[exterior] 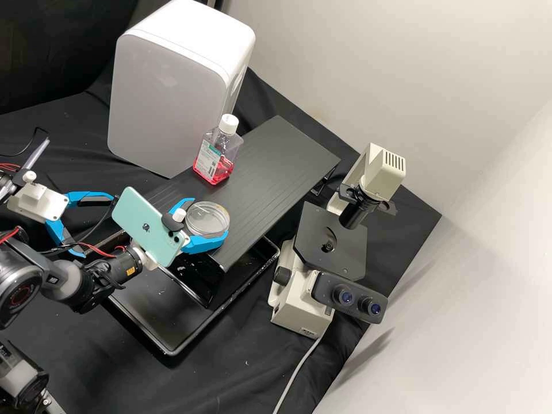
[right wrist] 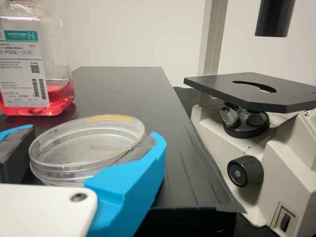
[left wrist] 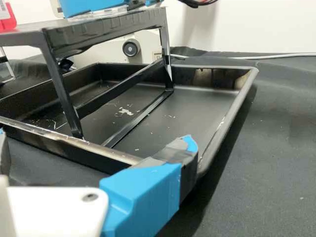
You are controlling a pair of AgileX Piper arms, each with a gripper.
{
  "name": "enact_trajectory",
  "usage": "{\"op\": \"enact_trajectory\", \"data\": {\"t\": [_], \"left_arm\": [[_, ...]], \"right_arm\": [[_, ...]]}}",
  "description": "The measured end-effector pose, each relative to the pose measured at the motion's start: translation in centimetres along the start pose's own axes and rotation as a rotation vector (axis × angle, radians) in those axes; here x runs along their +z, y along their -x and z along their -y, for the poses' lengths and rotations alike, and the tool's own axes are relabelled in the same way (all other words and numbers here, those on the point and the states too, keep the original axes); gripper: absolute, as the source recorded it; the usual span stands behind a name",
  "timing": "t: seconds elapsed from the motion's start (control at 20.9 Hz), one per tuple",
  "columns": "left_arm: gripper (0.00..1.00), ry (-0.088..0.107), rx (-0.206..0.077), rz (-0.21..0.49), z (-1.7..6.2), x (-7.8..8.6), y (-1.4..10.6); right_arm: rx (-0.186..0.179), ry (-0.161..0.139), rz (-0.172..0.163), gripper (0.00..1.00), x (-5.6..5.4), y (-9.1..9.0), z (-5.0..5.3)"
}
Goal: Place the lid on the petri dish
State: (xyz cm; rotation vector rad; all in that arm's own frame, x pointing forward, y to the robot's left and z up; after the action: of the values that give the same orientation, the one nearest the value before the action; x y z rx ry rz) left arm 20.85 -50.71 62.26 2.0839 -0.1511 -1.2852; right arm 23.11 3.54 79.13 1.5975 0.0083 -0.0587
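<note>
Counting: 1 petri dish point(right wrist: 64, 173), 1 lid point(right wrist: 89, 131), 1 pink-liquid flask point(exterior: 217, 150), 1 microscope point(exterior: 328, 270), 1 white box point(exterior: 172, 80), 2 grippers. Dish is round, so no long axis; lies flat on end of black shelf point(exterior: 276, 172) nearest the arms, lid seated on top, facing up. R gripper point(exterior: 208, 221) jaws clamped on dish, one finger each side. L gripper point(exterior: 95, 227) jaws apart, low beside black tray point(left wrist: 232, 123), well apart from dish.
</note>
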Motion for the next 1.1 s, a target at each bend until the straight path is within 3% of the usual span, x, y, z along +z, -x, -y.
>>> {"op": "enact_trajectory", "data": {"t": [0.1,0.14,1.1], "left_arm": [[1.0,0.0,0.0,0.0,0.0,0.0,0.0],[1.0,0.0,0.0,0.0,0.0,0.0,0.0],[1.0,0.0,0.0,0.0,0.0,0.0,0.0]], "right_arm": [[0.004,-0.002,-0.003,0.0,-0.03,0.0,-0.03],[0.004,-0.002,-0.003,1.0,-0.03,0.0,-0.03],[-0.004,-0.005,-0.015,1.0,-0.34,0.07,0.19]]}}
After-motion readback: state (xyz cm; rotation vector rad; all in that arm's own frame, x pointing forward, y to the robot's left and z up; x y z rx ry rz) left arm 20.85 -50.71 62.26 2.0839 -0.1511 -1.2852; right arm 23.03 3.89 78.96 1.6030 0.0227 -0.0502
